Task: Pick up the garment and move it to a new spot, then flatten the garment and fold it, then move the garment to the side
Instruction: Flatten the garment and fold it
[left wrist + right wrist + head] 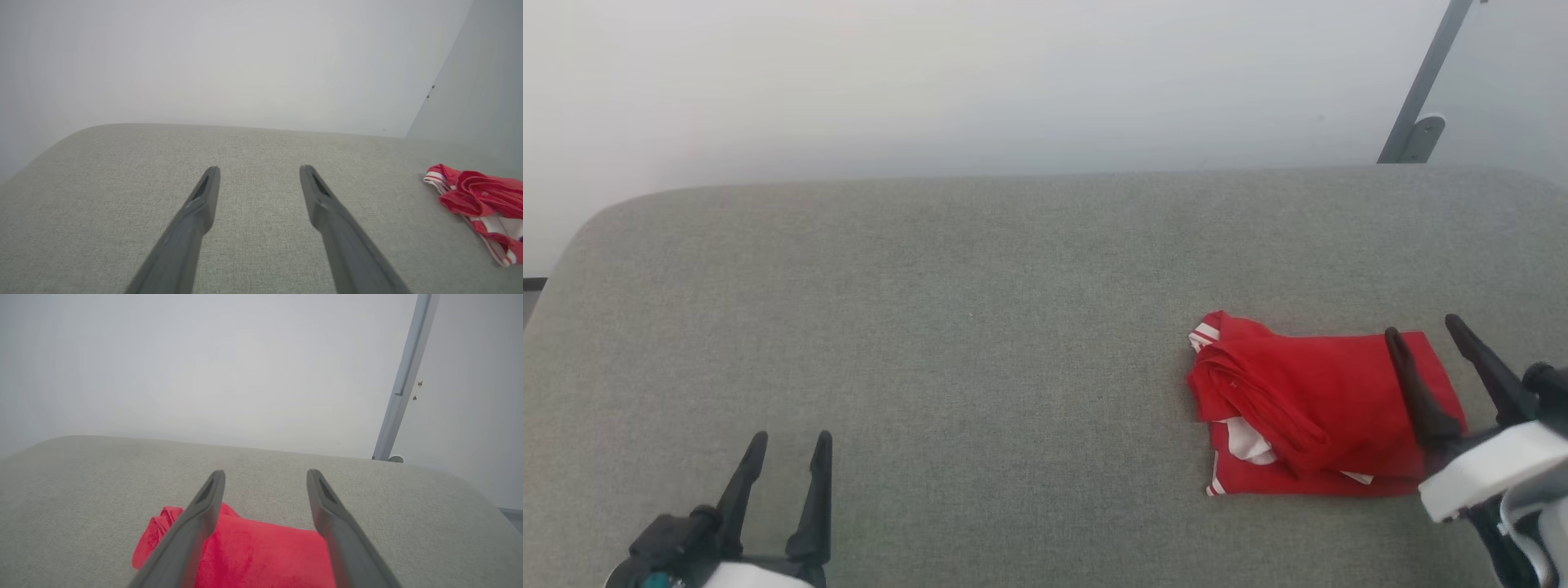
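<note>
Grey couch [931, 327], folded garment [1307, 408], striped trim

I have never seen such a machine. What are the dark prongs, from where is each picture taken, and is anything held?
It is a two-armed robot. The prongs are its fingers. One picture looks down from its head: the left gripper at lower left, the right gripper at right. The other two come from cameras on each wrist, looking along the fingers. A folded red garment lies on the grey padded surface. Both grippers are open and hold nothing; the right one hovers at the garment's edge.
</note>
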Controlling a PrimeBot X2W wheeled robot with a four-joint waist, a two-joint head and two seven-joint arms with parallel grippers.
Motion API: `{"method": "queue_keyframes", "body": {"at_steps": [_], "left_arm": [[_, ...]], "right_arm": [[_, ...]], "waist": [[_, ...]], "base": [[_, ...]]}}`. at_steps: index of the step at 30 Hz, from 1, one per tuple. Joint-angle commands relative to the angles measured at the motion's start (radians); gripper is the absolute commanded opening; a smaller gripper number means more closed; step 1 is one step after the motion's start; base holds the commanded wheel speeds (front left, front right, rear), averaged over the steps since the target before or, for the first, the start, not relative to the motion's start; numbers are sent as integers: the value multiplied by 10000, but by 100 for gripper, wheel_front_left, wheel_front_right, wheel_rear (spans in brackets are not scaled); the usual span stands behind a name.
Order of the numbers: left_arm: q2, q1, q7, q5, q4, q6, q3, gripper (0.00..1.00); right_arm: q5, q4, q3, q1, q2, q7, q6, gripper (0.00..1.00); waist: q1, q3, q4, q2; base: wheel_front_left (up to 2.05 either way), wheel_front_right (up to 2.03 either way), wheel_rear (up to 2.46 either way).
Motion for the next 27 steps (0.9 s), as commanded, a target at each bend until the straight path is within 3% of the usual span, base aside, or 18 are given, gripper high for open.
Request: {"method": "queue_keyframes", "body": {"at_steps": [1, 12, 27], "left_arm": [[-52, 207, -40, 74, -151, -15, 54, 100], [-376, 1462, -40, 204, -989, -15, 466, 100], [-418, 1708, -40, 337, -1250, -15, 546, 100]], "right_arm": [[-222, -278, -204, 311, 166, -56, 4, 100], [-1095, -1816, -1562, 2296, 789, -60, 4, 100], [-1086, -2353, -1971, 2942, 1015, 106, 4, 100]], "waist": [[0, -28, 5, -1], [0, -235, 33, -1], [0, -329, 64, -1]], "base": [[0, 0, 0], [0, 0, 0], [0, 0, 0]]}}
